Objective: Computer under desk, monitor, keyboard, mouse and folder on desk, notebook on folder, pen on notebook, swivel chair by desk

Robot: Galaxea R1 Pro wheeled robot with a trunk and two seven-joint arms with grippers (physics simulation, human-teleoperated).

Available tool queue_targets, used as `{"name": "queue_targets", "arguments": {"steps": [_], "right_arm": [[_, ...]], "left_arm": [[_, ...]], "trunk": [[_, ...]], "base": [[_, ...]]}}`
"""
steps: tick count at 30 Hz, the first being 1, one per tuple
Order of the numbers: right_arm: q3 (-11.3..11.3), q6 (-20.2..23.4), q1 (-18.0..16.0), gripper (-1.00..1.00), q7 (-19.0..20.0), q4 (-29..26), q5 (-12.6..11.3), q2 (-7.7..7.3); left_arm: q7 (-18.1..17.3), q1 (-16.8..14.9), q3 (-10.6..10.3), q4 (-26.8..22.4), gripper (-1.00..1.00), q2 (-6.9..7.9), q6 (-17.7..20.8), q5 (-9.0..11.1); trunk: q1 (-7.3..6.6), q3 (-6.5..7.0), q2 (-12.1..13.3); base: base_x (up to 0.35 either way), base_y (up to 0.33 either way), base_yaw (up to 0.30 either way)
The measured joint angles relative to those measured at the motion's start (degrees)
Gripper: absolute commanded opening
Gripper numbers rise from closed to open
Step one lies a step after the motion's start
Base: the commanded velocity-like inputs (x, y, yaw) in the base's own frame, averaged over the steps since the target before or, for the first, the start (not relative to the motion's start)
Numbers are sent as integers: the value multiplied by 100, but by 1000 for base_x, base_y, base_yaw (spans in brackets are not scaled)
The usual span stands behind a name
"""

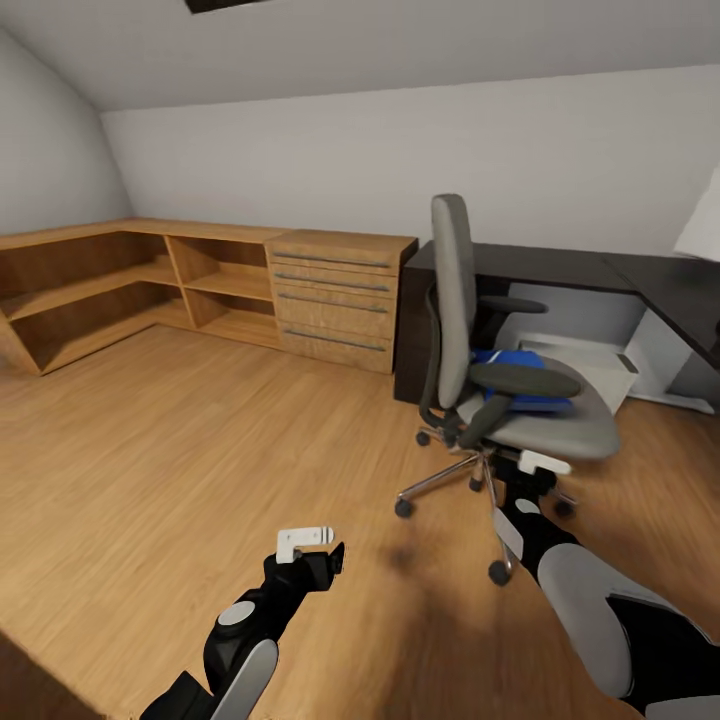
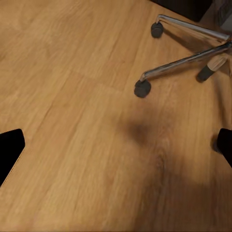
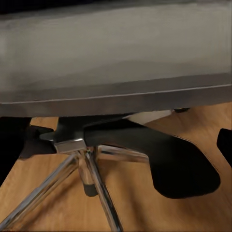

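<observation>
Right gripper [image 1: 540, 475] sits at the swivel chair [image 1: 520, 420] seat edge (blue folder [image 1: 520, 385] on it), jaws spread, empty; left gripper [image 1: 312, 552] over floor [image 1: 180, 470], jaws wide apart, holding nothing

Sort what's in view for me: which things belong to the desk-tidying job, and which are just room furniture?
Job items:
- swivel chair, grey, standing off the desk
- blue folder on its seat
- dark desk
- white computer under the desk

Just there:
- wooden drawer unit
- open wooden shelves
</observation>
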Motion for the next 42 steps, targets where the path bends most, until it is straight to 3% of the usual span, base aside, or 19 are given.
{"name": "queue_targets", "arguments": {"steps": [26, 42], "right_arm": [[4, 0, 0, 100, 9, -2, 9, 1], [6, -1, 3, 100, 9, -4, 10, -4]], "left_arm": [[0, 2, 0, 0, 100, 0, 0, -1], [-9, 1, -1, 1, 100, 0, 1, 5]], "trunk": [[0, 99, 0], [3, 106, 0]], "base": [[0, 0, 227], [-157, 79, 21]]}}
